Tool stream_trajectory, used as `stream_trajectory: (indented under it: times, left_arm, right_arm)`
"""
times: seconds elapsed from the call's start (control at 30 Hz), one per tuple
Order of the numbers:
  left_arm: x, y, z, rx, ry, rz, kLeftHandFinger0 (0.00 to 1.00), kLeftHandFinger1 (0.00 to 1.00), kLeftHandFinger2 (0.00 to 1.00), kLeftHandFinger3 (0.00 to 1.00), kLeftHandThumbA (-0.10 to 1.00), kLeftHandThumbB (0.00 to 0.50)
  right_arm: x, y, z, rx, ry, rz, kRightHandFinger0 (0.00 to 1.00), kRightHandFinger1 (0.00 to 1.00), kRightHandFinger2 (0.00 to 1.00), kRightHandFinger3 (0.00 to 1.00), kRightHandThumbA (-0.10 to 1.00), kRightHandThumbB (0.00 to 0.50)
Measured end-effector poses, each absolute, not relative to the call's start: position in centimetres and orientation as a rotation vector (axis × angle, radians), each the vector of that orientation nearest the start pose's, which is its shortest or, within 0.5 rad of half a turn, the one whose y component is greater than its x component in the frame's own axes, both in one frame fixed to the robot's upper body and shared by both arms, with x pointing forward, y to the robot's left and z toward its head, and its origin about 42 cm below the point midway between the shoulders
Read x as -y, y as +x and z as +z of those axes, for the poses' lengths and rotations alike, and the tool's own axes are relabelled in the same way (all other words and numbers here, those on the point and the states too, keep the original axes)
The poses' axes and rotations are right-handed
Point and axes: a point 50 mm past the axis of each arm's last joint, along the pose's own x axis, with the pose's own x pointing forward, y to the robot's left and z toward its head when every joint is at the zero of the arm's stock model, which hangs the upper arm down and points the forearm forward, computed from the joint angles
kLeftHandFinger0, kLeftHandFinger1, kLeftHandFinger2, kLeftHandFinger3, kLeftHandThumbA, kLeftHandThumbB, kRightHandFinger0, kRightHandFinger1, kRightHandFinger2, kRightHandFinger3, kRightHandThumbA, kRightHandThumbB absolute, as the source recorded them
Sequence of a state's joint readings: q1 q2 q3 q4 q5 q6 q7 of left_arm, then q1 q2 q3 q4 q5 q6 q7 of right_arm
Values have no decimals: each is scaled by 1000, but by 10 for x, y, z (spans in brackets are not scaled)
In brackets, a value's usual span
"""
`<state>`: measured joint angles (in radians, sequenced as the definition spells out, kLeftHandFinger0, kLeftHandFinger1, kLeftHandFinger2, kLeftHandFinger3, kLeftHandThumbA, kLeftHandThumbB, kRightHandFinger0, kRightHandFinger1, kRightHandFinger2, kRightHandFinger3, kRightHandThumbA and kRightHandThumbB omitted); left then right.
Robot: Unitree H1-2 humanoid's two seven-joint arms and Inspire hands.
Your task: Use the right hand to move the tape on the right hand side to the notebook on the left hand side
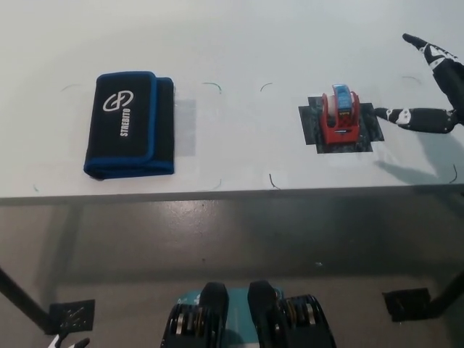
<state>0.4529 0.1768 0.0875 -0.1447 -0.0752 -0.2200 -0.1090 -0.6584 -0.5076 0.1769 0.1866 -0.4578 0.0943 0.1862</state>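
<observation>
A red tape dispenser (339,117) with a blue-topped roll stands upright on a dark square patch (366,136) at the right of the white table. The notebook (129,125), a black case with blue edging and a white logo, lies at the table's left. My black right hand (432,87) hovers open at the right edge of the picture, fingers spread wide, a short way right of the tape and not touching it. Only a sliver of my white left hand (64,341) peeks in at the bottom left, below the table.
The white table (239,43) carries small pen-drawn corner marks around both objects. Its front edge (232,194) runs across the middle of the picture, with grey floor below. A dark floor plate (71,317) sits at lower left.
</observation>
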Motion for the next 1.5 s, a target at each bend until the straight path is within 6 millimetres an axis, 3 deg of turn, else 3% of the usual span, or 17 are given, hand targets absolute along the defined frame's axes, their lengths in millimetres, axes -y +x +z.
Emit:
stream_trajectory:
  times: [0.17, 0.33, 0.4, 0.43, 0.57, 0.73, 0.83, 0.97, 1.13, 1.2, 1.3, 1.37, 1.4, 1.5]
  left_arm:
    - [-296, 125, 68, -76, 130, 20, 853, 831, 848, 1000, 853, 149]
    - [-292, 126, 69, -75, 108, 24, 847, 833, 854, 1000, 862, 134]
    - [-290, 126, 71, -70, 102, 24, 840, 825, 848, 1000, 860, 138]
    - [-290, 127, 71, -68, 101, 24, 841, 825, 847, 1000, 856, 127]
    - [-289, 129, 73, -60, 97, 22, 841, 828, 853, 1000, 851, 123]
    - [-287, 129, 73, -59, 91, 27, 841, 831, 857, 1000, 828, 99]
    - [-287, 123, 73, -65, 86, 36, 848, 834, 846, 1000, 850, 154]
    - [-289, 109, 70, -88, 87, 50, 845, 832, 838, 1000, 832, 140]
    - [-290, 94, 68, -106, 87, 57, 843, 830, 834, 1000, 809, 124]
    - [-290, 90, 67, -111, 87, 60, 809, 803, 818, 1000, 797, 89]
    - [-291, 84, 66, -124, 89, 64, 796, 796, 822, 1000, 787, 74]
    - [-290, 82, 66, -126, 90, 66, 798, 800, 825, 1000, 793, 77]
    - [-290, 81, 67, -127, 90, 67, 802, 804, 830, 1000, 796, 80]
    - [-288, 81, 68, -119, 87, 69, 804, 806, 834, 1000, 798, 80]
  right_arm:
    - [287, 465, 283, 237, -1007, 156, 1000, 1000, 1000, 1000, 956, 381]
    - [273, 463, 260, 199, -959, 183, 1000, 1000, 1000, 1000, 993, 342]
    - [264, 462, 247, 179, -934, 200, 1000, 1000, 1000, 1000, 961, 364]
    - [262, 462, 243, 170, -927, 205, 1000, 1000, 1000, 1000, 1000, 340]
    - [253, 461, 233, 151, -902, 221, 1000, 1000, 1000, 1000, 1000, 319]
    - [253, 461, 225, 132, -897, 227, 1000, 1000, 1000, 1000, 936, 328]
    - [254, 463, 214, 104, -890, 236, 1000, 1000, 1000, 1000, 904, 316]
    - [256, 465, 198, 68, -883, 258, 1000, 1000, 1000, 1000, 879, 316]
    - [251, 465, 192, 69, -884, 281, 1000, 1000, 1000, 1000, 914, 363]
    - [251, 466, 191, 70, -886, 286, 1000, 1000, 1000, 1000, 941, 358]
    - [252, 470, 190, 62, -889, 290, 1000, 1000, 1000, 1000, 957, 392]
    - [254, 478, 191, 44, -891, 286, 1000, 1000, 1000, 1000, 936, 385]
    - [255, 482, 193, 37, -893, 283, 1000, 1000, 1000, 1000, 940, 432]
    - [255, 498, 208, 36, -897, 270, 1000, 1000, 1000, 1000, 938, 459]
